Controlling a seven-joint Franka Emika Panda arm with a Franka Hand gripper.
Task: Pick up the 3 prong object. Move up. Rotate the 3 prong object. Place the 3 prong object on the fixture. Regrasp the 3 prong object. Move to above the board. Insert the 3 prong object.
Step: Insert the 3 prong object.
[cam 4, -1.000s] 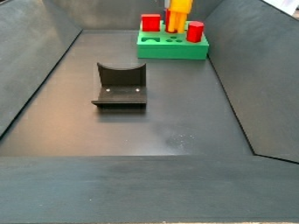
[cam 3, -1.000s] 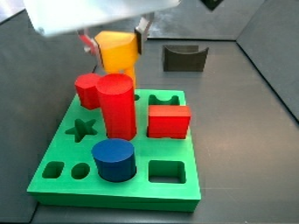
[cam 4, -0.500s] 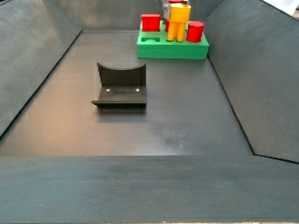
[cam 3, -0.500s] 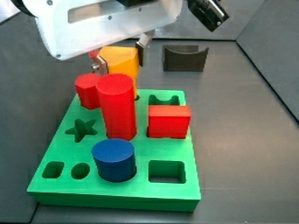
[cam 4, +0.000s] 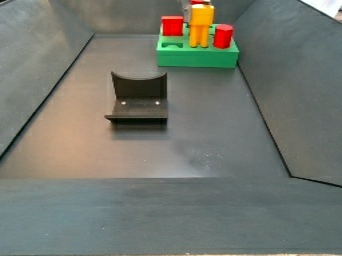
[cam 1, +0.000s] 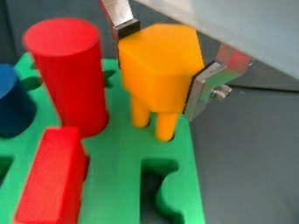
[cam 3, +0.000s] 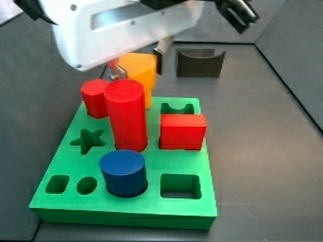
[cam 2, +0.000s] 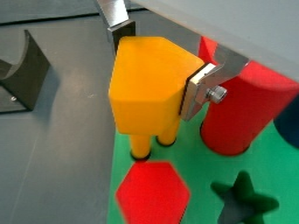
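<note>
The gripper (cam 1: 163, 57) is clamping the 3 prong object (cam 1: 162, 74) between its flat silver fingers (cam 1: 212, 83), one plate on each side of the yellow-orange block. In both wrist views the object is standing upright over the board (cam 1: 122, 188), prongs pointing down, and the prong tips are entering the small round holes in the green surface; how deep they are sitting cannot be told.

In a side view the 3 prong object (cam 3: 136, 74) is showing at about 12 o'clock of the board (cam 3: 127, 203), just behind the tall red cylinder (cam 3: 125, 113), with the white gripper body (cam 3: 127, 28) hanging over it. A shorter red hexagonal prism (cam 3: 93, 97) is standing at 10 o'clock, a red cube (cam 3: 183, 130) at 3 o'clock, and a blue cylinder (cam 3: 124, 172) at 6 o'clock. The fixture (cam 3: 198, 61) is sitting on the dark floor beyond the board, well apart from the gripper.

In a side view the fixture (cam 4: 136, 98) is lying near the middle of the floor, and the board (cam 4: 198, 53) is resting far off at 12 o'clock.
</note>
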